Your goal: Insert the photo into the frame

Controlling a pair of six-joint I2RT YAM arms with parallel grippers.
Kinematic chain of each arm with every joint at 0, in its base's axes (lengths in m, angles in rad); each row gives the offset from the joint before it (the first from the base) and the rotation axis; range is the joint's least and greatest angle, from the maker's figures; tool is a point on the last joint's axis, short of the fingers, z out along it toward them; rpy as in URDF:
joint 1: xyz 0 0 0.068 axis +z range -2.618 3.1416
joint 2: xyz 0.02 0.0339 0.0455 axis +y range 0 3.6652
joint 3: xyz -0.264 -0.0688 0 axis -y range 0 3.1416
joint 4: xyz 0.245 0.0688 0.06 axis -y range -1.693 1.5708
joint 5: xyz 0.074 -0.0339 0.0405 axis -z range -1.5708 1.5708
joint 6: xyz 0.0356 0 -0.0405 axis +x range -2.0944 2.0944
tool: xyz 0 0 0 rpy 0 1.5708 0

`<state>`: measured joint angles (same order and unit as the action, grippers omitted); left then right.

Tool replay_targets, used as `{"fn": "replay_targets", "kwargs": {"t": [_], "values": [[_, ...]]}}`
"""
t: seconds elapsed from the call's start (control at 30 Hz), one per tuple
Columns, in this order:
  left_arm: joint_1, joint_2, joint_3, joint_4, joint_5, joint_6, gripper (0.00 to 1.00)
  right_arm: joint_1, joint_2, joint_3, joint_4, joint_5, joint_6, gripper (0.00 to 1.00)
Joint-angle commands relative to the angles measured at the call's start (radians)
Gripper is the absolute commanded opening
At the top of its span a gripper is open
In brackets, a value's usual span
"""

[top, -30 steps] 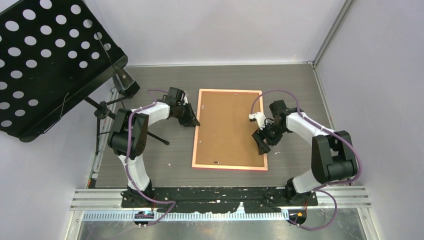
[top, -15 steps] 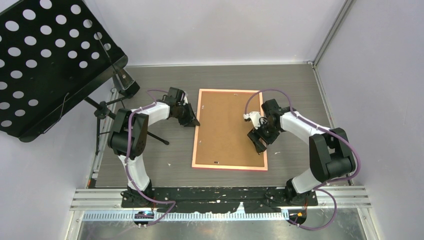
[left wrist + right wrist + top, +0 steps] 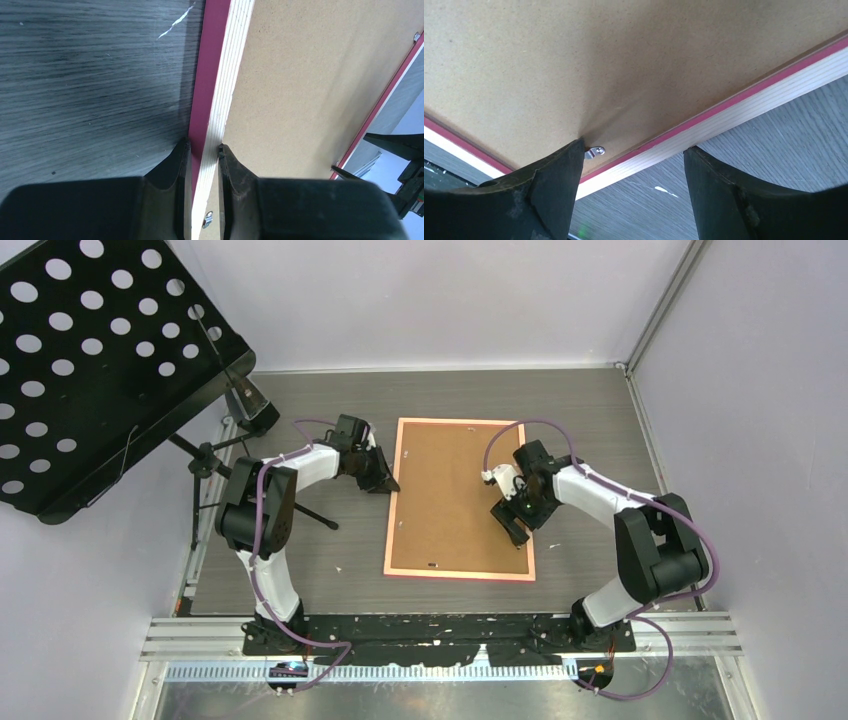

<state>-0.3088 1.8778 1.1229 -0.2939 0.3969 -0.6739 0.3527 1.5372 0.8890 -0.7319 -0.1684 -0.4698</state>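
Grey wood-grain tabletop (image 3: 600, 410) carried the frame (image 3: 458, 498), lying back-up in its middle with the brown board (image 3: 310, 90) showing. The left tool (image 3: 203, 147) was pinched narrowly on the frame's left rail, while the right tool (image 3: 634, 155) stood wide over the right rail, one finger (image 3: 556, 172) beside a small metal clip (image 3: 596, 150).

Matt fibreboard back (image 3: 300, 100), shiny metal clip (image 3: 597, 150), seemingly wooden pink frame (image 3: 204, 110), wood-grain matt table (image 3: 90, 90).
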Motion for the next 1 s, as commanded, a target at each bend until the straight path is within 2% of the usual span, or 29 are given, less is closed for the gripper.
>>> {"fn": "replay_targets", "kwargs": {"t": [0.0, 0.97], "values": [[0.01, -0.003, -0.018, 0.045, -0.029, -0.013, 0.0, 0.011, 0.018, -0.006, 0.074, 0.033, 0.022, 0.77], [0.01, -0.005, -0.015, 0.041, -0.027, -0.009, 0.0, 0.011, -0.033, -0.03, -0.025, 0.061, -0.139, 0.73]]}}
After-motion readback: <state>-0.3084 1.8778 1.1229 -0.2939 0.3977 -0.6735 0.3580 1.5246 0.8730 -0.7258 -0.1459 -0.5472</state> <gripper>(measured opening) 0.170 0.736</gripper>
